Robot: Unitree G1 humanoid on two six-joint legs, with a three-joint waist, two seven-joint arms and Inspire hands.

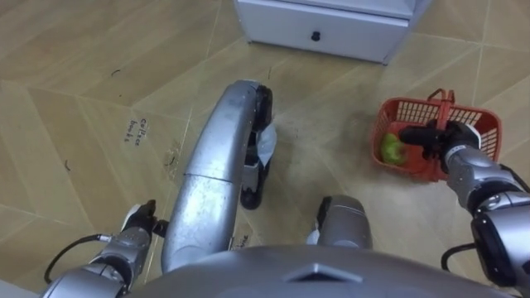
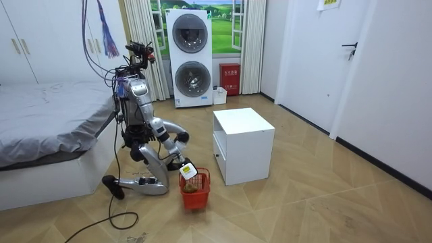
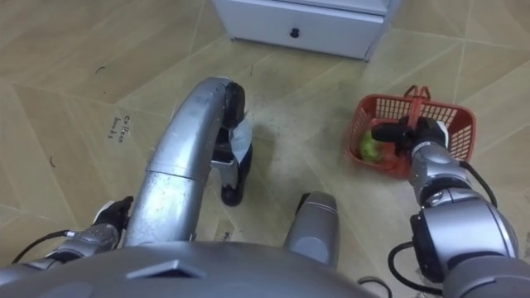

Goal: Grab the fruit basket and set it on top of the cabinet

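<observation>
A red plastic fruit basket (image 1: 480,124) stands on the wooden floor to my right, with a green fruit (image 1: 392,149) inside. Its red handle (image 1: 443,101) stands upright. My right hand (image 1: 432,139) is over the middle of the basket, right at the grip of the handle, with the fruit to the left of it. In the room view I kneel on the floor with the basket (image 2: 194,189) in front of my knee and my right hand (image 2: 187,169) down on top of it. My left hand (image 1: 137,222) hangs low at my left side near the floor.
A white cabinet (image 1: 331,29) with a small dark drawer knob stands just ahead, beyond the basket. A bed (image 2: 47,128) is behind me. A stacked washer and dryer (image 2: 192,57) stand by the far window. Bare floor lies to the left.
</observation>
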